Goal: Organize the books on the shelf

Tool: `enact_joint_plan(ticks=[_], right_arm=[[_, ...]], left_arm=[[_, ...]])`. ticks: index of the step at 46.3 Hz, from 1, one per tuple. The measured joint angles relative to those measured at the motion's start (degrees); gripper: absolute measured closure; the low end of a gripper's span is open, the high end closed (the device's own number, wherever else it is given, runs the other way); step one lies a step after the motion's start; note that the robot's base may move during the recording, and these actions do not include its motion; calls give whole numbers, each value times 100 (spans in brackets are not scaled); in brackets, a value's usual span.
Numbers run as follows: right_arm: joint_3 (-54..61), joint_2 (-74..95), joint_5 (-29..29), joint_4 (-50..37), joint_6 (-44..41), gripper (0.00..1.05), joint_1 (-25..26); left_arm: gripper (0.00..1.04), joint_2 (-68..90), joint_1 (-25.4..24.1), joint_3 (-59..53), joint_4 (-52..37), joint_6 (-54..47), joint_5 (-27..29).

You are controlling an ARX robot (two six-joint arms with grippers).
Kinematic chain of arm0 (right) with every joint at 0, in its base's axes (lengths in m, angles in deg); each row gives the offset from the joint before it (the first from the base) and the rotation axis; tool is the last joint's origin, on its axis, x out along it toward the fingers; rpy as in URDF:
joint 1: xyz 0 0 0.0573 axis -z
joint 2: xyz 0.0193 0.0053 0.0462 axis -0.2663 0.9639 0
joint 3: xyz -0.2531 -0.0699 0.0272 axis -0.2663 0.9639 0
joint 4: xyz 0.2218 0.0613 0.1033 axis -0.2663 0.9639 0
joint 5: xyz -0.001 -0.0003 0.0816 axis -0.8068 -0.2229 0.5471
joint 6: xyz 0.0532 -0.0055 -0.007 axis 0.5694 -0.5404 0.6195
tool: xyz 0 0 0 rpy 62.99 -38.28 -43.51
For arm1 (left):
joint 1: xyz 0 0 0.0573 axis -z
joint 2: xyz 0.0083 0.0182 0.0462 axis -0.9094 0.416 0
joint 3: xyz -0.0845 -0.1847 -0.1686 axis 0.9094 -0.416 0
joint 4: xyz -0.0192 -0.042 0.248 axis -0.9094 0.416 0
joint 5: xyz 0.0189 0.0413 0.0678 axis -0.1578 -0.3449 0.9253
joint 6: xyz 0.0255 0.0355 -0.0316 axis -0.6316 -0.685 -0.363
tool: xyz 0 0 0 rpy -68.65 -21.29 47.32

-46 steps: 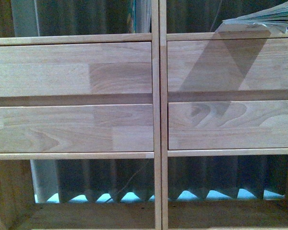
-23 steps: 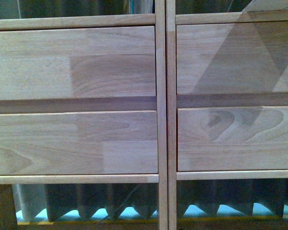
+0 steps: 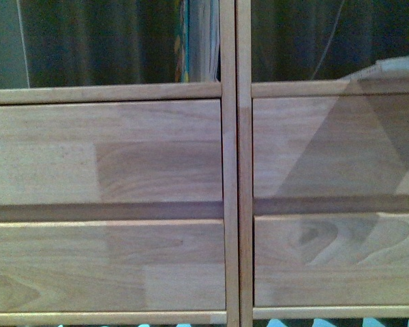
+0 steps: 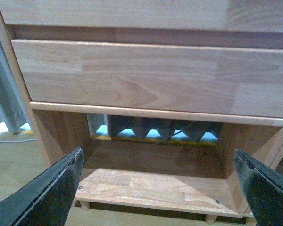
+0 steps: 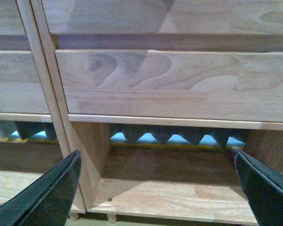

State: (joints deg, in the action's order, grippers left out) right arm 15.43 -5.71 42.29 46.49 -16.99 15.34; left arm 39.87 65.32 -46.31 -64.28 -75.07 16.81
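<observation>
Front view only: shelf [image 3: 157,157] panels fill the frame, with upright books [image 3: 201,41] at upper centre. Wrist views only: my left end effector [image 4: 158,154] and right end effector [image 5: 156,155], fingers wide apart and empty, facing open compartments beneath the panels.

Shelf [image 3: 157,150] — light wood, two columns split by a central divider, four plain front panels sitting flush. Upright books [image 3: 199,41] stand in the upper compartment, against the divider's left face. Well right of the divider, one pale-edged book [image 3: 397,66] — only a corner shows.
</observation>
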Motion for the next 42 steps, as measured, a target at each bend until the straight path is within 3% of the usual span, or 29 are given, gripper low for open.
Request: enact_joint_plan(ticks=[16, 20, 24, 42], right_arm=[[-9, 37, 116, 50, 33, 7, 28], [-498, 916, 1532, 846, 817, 7, 511], [-938, 1921, 1956, 212, 1871, 7, 597], [-2721, 5134, 2081, -2511, 5453, 7, 153]], left_arm=[[7, 0, 0, 0, -2, -9, 2], [7, 0, 0, 0, -2, -11, -7], [7, 0, 0, 0, -2, -9, 4], [7, -2, 0, 0, -2, -9, 0]])
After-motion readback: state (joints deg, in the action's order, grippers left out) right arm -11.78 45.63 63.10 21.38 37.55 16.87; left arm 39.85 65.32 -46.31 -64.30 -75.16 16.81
